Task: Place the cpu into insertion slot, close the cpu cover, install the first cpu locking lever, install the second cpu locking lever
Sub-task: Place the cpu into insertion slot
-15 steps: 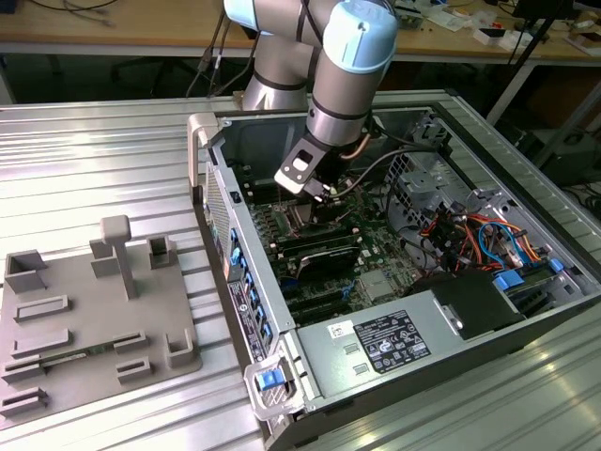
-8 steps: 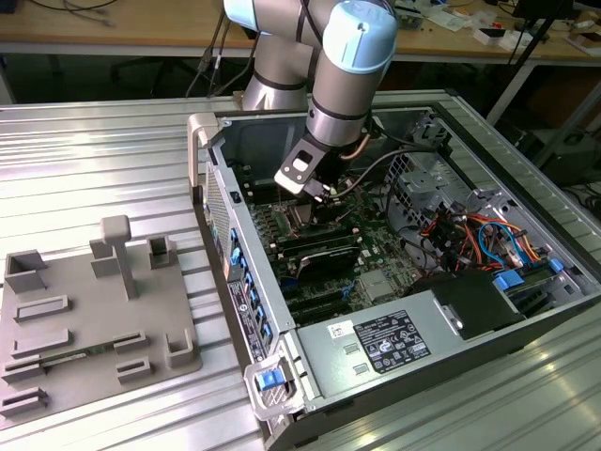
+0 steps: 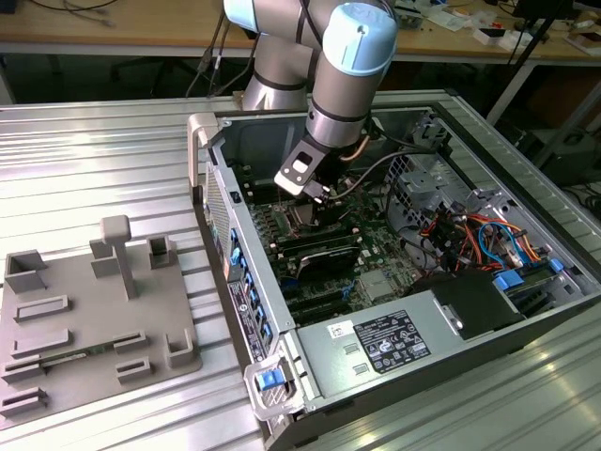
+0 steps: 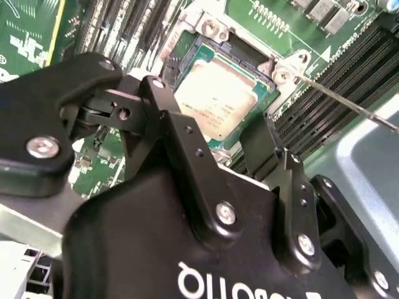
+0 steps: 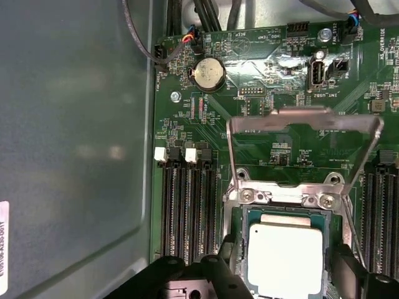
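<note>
- Gripper [image 4: 211, 112]: black, two fingers [image 5: 225, 255] spread apart and holding nothing. They straddle the chip. Whether a pad brushes the chip's edge cannot be told.
- Chip [image 5: 285, 258]: lies flat in the socket [image 5: 237, 221], dull metal top facing up and green border showing all round. It appears seated.
- Clock reference: the cover's hinge marks 12 o'clock on the socket. The fingers stand at 3 and 9 o'clock, just beside the chip.
- Chip orientation: near-square, so it has no marked long axis. Its edges run square to the socket rim and parallel to the memory slots [image 5: 187, 208].
- Cover [image 5: 305, 113]: thin metal frame, raised upright on its hinge at 12 o'clock, not closed. Its hinge edge runs along the 9-to-3 line.
- Lever [image 4: 349, 103]: thin metal rod, swung clear of the socket and not latched.
- Arm [image 3: 343, 85]: reaches down into the open computer case [image 3: 254, 310]. In the exterior view a grey tray [image 3: 94, 310] lies at 9 o'clock from the case, well apart.
- Hazard, chip: a finger catching an edge could tilt or drag the chip. A skewed chip risks bent socket contacts once the cover bears down on it.
- Hazard, cover: it stands close to the gripper body, so a sideways move could knock it down onto the fingers.
</note>
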{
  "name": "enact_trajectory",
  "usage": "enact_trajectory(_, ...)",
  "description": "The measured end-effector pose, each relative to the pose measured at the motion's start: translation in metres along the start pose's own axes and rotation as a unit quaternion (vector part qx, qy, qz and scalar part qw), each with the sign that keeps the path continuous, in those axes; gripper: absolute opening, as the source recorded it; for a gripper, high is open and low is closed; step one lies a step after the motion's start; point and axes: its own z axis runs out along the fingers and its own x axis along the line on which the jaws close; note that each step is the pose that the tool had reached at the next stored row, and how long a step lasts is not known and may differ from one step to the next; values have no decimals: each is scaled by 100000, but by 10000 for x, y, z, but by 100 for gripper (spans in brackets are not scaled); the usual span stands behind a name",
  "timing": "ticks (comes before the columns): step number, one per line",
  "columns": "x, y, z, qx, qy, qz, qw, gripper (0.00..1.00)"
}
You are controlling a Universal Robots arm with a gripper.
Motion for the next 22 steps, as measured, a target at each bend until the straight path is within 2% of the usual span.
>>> enact_trajectory(2, 0, 0, -1, 6, -6, 4, 100000, 68)
enact_trajectory(4, 0, 1, -28, 11, -2, 4, 100000, 68)
enact_trajectory(5, 0, 2, -92, 36, -5, 10, 100000, 68)
enact_trajectory(10, 0, 7, -237, 165, 5, 2, 100000, 67)
enact_trajectory(11, 0, 7, -254, 200, 8, 1, 100000, 60)
enact_trajectory(12, 1, 8, -271, 241, 14, 2, 100000, 60)
enact_trajectory(16, 1, 10, -343, 533, 22, 8, 99999, 35)
enact_trajectory(20, 1, 10, -344, 560, 15, 4, 99998, 11)
enact_trajectory(22, 1, 10, -344, 562, 15, 4, 99998, 11)
